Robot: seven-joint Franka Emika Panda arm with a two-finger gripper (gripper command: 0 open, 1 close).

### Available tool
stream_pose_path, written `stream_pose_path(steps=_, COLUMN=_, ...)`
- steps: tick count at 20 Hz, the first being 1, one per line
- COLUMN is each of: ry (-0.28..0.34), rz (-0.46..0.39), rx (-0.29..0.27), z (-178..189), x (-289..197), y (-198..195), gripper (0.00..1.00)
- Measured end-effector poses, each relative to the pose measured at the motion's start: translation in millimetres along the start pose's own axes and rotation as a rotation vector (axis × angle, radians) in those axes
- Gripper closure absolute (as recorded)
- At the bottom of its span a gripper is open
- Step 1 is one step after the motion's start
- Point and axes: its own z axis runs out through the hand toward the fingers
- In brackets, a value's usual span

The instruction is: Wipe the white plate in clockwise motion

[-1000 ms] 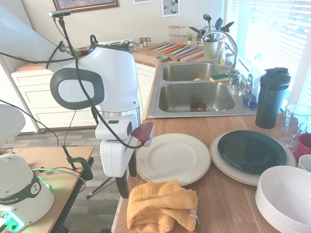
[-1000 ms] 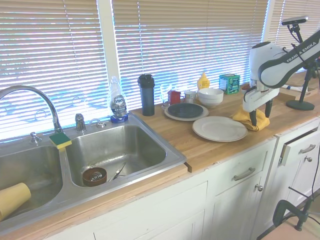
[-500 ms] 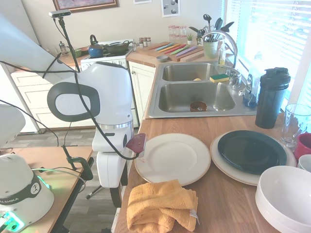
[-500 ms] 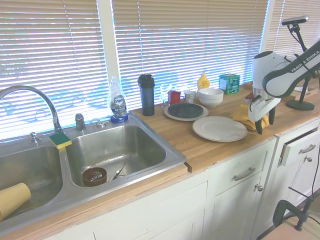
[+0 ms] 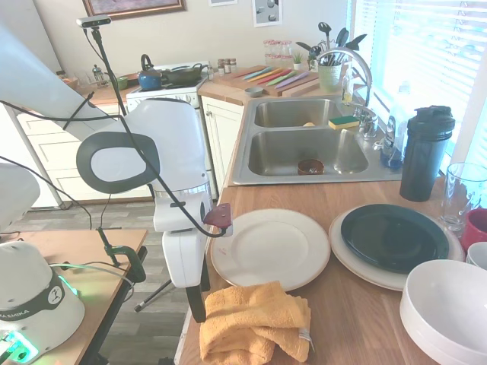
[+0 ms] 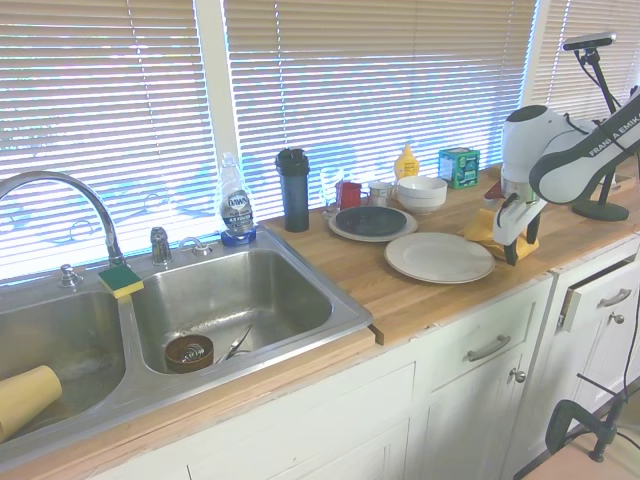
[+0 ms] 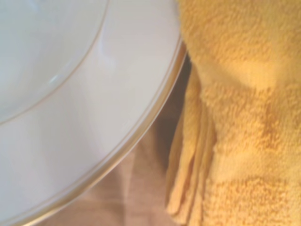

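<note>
gripper (image 6: 511, 252) tips out of view; towel (image 5: 253, 322) edge beside white plate (image 5: 271, 247)

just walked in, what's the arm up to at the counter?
The gripper hangs at the counter's edge beside a crumpled yellow towel, with nothing visibly held. The white plate lies bare on the wooden counter next to the towel, which meets its rim in the wrist view. Wiping hasn't started; picking up the towel looks like the likely next move.
</note>
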Motion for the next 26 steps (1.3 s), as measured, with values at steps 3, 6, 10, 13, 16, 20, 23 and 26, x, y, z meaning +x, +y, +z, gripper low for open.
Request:
stream_pose_path(steps=3, ry=0.039, rz=-0.002, rx=-0.001, z=11, x=-2, y=-2, gripper=0.00)
stream_pose_path(steps=6, ry=0.107, rz=0.006, rx=-0.006, z=12, x=-3, y=-3, gripper=0.00)
stream_pose_path(steps=10, ry=0.151, rz=0.030, rx=-0.019, z=14, x=-5, y=-2, gripper=1.00)
stream_pose_path(steps=13, ry=0.163, rz=0.042, rx=-0.020, z=15, x=-4, y=-1, gripper=1.00)
stream_pose_path(steps=16, ry=0.189, rz=0.063, rx=-0.016, z=16, x=-7, y=-2, gripper=1.00)
stream_pose_path(steps=20, ry=0.221, rz=0.107, rx=0.020, z=17, x=-11, y=-3, gripper=1.00)
stream_pose_path(steps=23, ry=0.235, rz=0.157, rx=0.055, z=19, x=-14, y=-6, gripper=1.00)
stream_pose_path(steps=26, ry=0.253, rz=0.194, rx=0.075, z=21, x=-16, y=-9, gripper=1.00)
